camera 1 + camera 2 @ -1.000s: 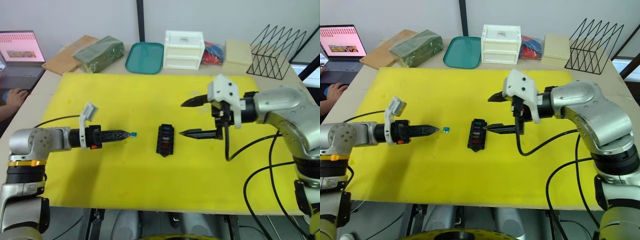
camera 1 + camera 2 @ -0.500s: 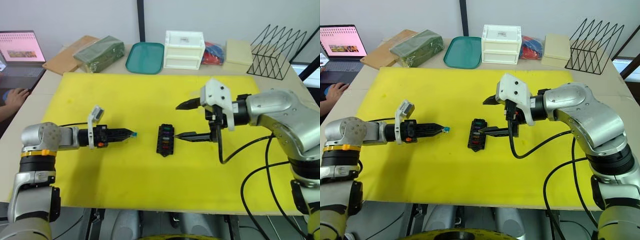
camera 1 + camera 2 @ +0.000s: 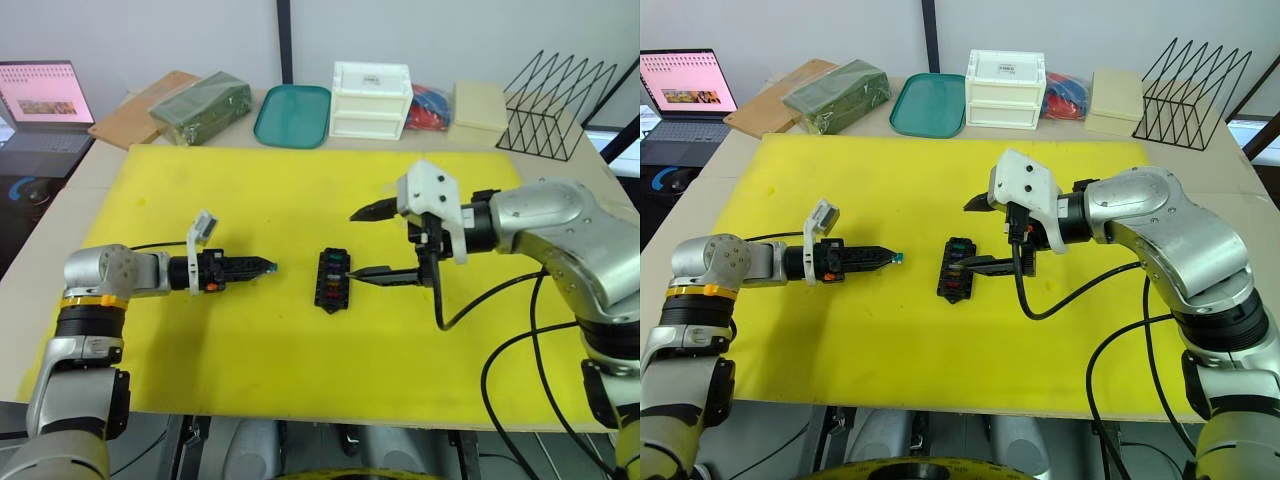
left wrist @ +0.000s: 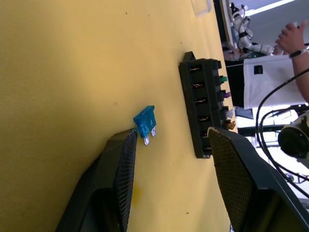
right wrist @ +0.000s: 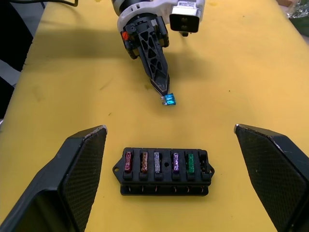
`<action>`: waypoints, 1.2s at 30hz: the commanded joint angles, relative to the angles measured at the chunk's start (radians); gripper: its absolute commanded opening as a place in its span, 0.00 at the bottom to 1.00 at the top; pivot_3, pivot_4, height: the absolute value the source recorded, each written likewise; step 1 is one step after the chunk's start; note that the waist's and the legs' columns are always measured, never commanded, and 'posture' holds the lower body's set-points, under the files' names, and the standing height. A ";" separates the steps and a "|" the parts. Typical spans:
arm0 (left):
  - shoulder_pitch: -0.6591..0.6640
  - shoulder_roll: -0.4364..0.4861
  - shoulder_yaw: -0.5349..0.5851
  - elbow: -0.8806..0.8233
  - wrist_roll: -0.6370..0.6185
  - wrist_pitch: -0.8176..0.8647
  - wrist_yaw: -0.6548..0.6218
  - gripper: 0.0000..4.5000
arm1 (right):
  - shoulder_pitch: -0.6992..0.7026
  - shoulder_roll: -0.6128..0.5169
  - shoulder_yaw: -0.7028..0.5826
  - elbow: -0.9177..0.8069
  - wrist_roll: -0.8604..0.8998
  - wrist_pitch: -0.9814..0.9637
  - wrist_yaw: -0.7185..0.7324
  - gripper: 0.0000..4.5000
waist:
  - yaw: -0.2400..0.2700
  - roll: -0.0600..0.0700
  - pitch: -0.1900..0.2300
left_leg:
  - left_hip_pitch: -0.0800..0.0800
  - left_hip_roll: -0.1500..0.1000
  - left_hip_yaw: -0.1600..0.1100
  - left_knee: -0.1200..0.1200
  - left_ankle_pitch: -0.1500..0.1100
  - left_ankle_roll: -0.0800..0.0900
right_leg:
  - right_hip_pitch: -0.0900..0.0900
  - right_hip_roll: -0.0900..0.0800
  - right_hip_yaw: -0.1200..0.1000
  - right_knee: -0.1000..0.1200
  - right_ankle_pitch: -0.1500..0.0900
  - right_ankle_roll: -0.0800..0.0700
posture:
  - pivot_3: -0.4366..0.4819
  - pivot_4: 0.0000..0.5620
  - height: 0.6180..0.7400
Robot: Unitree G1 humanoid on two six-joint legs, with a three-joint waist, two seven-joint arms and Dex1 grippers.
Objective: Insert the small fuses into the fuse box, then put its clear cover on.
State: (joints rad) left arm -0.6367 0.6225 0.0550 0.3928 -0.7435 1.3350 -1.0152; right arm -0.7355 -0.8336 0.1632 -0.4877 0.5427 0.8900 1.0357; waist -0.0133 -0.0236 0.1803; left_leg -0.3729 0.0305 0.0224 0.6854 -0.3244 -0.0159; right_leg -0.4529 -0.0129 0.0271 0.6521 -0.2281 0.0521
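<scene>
The black fuse box (image 3: 332,280) lies mid-mat with several small fuses seated in one row (image 5: 156,160); the slot at one end (image 5: 204,165) is empty. A teal fuse (image 4: 145,122) lies flat on the yellow mat to the box's left. My left gripper (image 4: 171,135) is open, and one fingertip (image 4: 129,137) touches that fuse. My right gripper (image 3: 362,243) hangs wide open just right of the box, its lower finger (image 3: 385,275) close to the box's side. A pale see-through rectangle (image 4: 202,5) past the box may be the clear cover.
Along the table's back edge stand a green block (image 3: 200,105), a teal tray (image 3: 290,115), a white drawer box (image 3: 369,98), a beige box (image 3: 478,105) and a black wire rack (image 3: 555,105). A laptop (image 3: 40,105) sits at the far left.
My left gripper has reached right until its tip meets the teal fuse. My right gripper has slid left toward the box. A person's hand by the laptop has gone.
</scene>
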 commanded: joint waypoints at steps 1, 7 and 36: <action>-0.010 -0.013 -0.013 0.018 0.028 -0.030 0.007 0.56 | -0.026 -0.001 -0.002 -0.026 0.000 -0.007 -0.006 1.00 | 0.000 0.000 0.000 | 0.000 0.000 0.000 0.000 0.000 0.000 | 0.000 0.000 0.000 0.000 0.000 0.000 | 0.48 0.27 1.00; -0.019 -0.051 -0.026 0.072 0.063 -0.083 0.007 0.56 | -0.029 -0.005 0.004 -0.028 0.002 -0.008 -0.009 1.00 | 0.005 0.000 -0.001 | 0.001 -0.001 -0.001 0.000 0.000 0.000 | 0.003 -0.001 -0.001 0.000 0.000 0.000 | 0.48 0.27 1.00; 0.080 -0.059 0.092 -0.342 0.003 -0.435 -0.132 0.00 | -0.125 0.129 -0.057 0.090 0.175 0.352 -0.110 1.00 | -0.002 0.000 0.000 | 0.005 0.002 -0.003 0.001 0.000 0.000 | 0.007 -0.001 -0.001 0.000 0.000 0.000 | 0.48 0.27 1.00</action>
State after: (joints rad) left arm -0.5441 0.5650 0.0916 0.1454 -0.6794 0.9247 -1.1395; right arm -0.8247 -0.7238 0.1655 -0.4046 0.6604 1.1693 0.9560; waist -0.0158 -0.0235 0.1799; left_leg -0.3692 0.0324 0.0191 0.6865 -0.3243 -0.0161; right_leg -0.4470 -0.0140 0.0261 0.6516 -0.2281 0.0518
